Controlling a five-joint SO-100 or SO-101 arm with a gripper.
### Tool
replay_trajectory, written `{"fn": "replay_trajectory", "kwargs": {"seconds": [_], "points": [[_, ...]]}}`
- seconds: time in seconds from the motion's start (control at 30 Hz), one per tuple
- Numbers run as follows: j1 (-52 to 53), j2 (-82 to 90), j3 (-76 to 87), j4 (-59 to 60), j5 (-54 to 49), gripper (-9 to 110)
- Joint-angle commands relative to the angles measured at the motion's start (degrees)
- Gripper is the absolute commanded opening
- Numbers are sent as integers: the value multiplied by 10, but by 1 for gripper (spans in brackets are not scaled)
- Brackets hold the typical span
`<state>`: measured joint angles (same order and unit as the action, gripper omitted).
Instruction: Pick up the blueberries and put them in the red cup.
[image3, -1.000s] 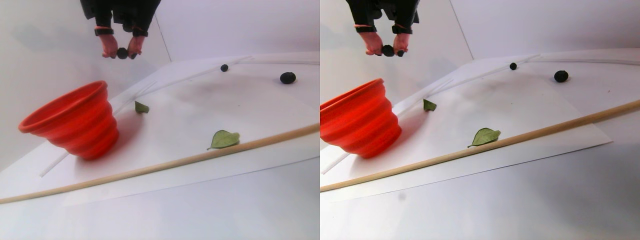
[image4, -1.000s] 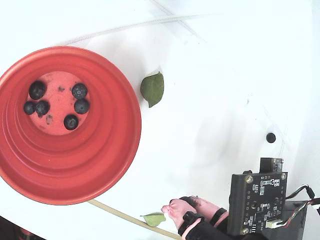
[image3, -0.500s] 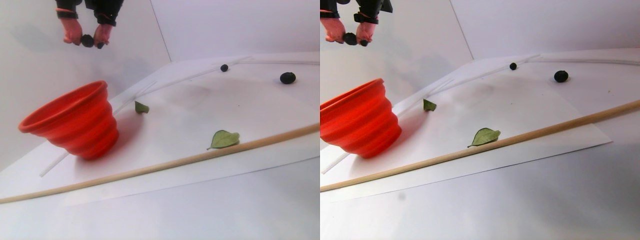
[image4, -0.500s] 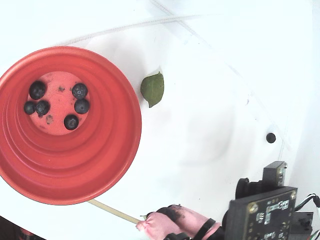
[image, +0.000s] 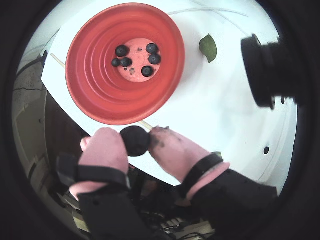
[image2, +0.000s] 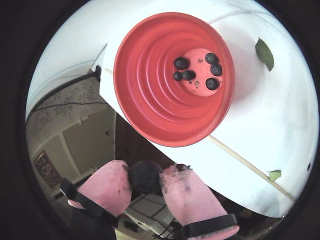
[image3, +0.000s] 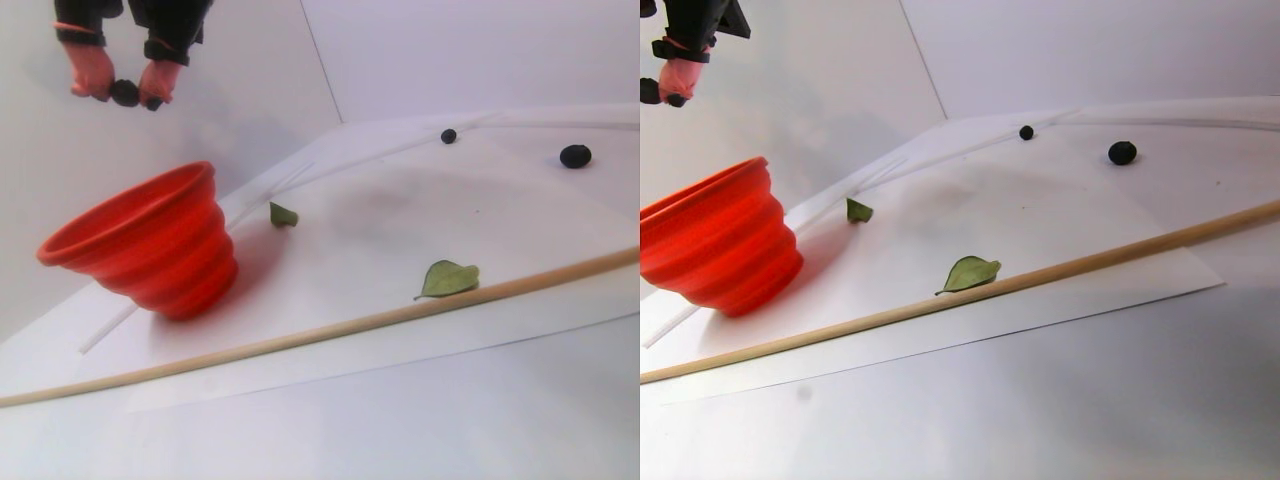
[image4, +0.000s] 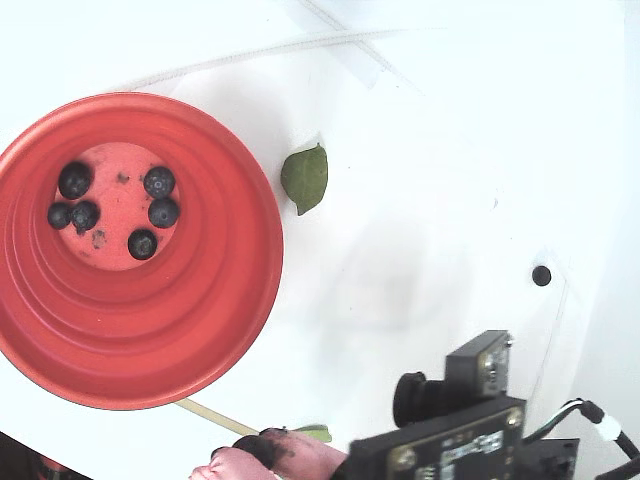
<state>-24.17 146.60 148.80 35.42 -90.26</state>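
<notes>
Since a second ago, the dark round blueberry (image: 135, 141) pinched between my pink padded fingertips (image: 105, 147) has travelled leftward in the stereo pair view, from beside the wide red-orange ribbed plastic cup (image3: 140, 250) to a spot high over its far rim. My gripper (image3: 125, 95) is clamped on that berry, which hangs in the air and is not yet over the middle of the cup; in a wrist view the cup's near rim (image2: 165, 142) sits just ahead of the pads. Six blueberries (image4: 110, 210) already lie on the pale flat bottom of the cup, so most of the job looks done. What remains, as I judge it, is this drop plus two dark berries left on the white sheet: a small one (image3: 449, 136) and a larger one (image3: 575, 156), well apart from the cup. Two green leaves (image3: 448, 279) and a long wooden stick (image3: 300, 335) lie on the sheet too. My arm hangs down from above, wrist pointing downward, fingers level with each other.
</notes>
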Motion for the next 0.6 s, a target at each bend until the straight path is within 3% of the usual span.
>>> {"fn": "replay_trajectory", "kwargs": {"seconds": [0.0, 0.57], "points": [[-31, -14, -3, -23, 11, 11], [-48, -134, 9, -138, 35, 11]]}}
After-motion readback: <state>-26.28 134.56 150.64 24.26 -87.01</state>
